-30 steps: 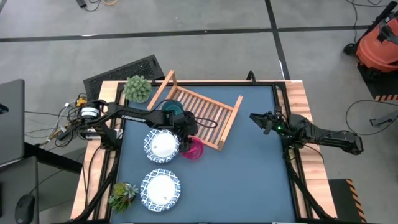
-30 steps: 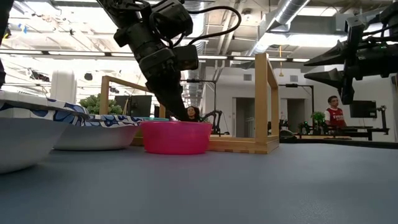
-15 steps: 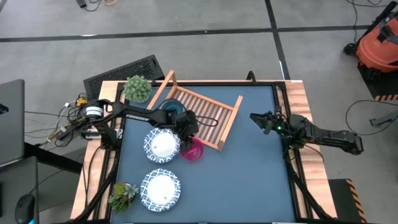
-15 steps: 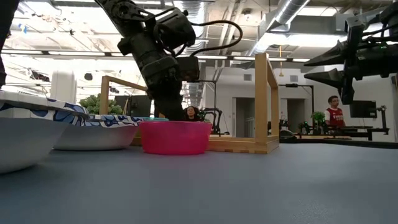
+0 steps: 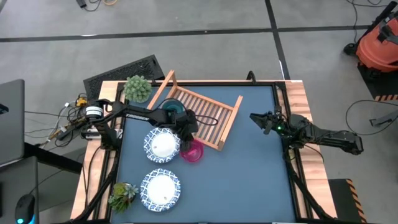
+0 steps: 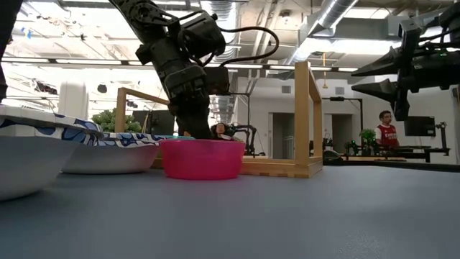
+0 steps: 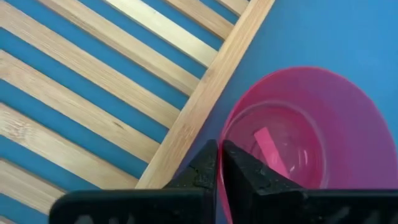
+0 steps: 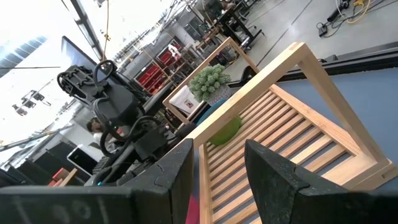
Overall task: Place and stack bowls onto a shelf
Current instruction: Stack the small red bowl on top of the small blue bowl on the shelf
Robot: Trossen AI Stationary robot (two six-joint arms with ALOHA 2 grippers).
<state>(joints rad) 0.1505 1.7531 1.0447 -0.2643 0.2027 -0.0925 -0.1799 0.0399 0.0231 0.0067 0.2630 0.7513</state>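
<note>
**My left fingers pinch the pink bowl**

My left gripper (image 7: 219, 163) is squeezed tight on the rim of the magenta bowl (image 5: 193, 150). The bowl sits on the blue table (image 5: 249, 180), right beside the wooden shelf (image 5: 202, 115). My right gripper (image 5: 257, 118) waits off to the side, fingers spread apart

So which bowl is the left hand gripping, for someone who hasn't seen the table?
Find the wooden slatted shelf lying at an angle on the blue table. Just off its front rail sits the magenta bowl, the left hand shut on its rim; neighbouring bowls are wider, white, blue-rimmed.
</note>
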